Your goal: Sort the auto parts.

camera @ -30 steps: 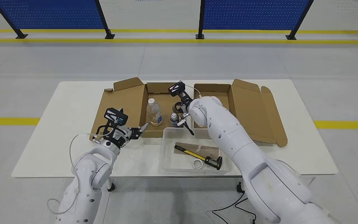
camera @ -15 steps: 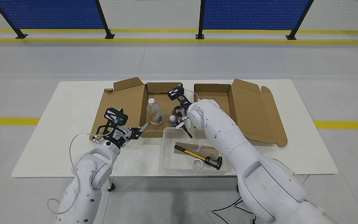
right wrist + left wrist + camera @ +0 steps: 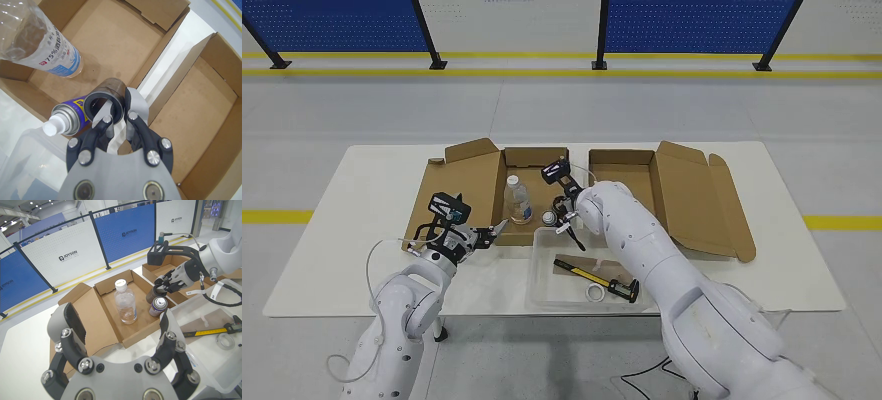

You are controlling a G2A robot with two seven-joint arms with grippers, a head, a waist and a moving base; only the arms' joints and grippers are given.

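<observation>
One overhead camera, two wrist cameras.
Top looks down on the table (image 3: 362, 200); both wrist cameras closely face the same cardboard box (image 3: 141, 302).

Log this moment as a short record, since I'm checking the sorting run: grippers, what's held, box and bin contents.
right gripper: letting go of metal sleeve, one finger inside it
sleeve place: in left box, beside spray can
left gripper: open, holding nothing
left box: bottle, spray can, sleeve
bin: caliper, ring

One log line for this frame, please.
right gripper: letting go of metal sleeve's wall | metal sleeve: in cardboard box beside spray can | left gripper: open, above table by box front
</observation>
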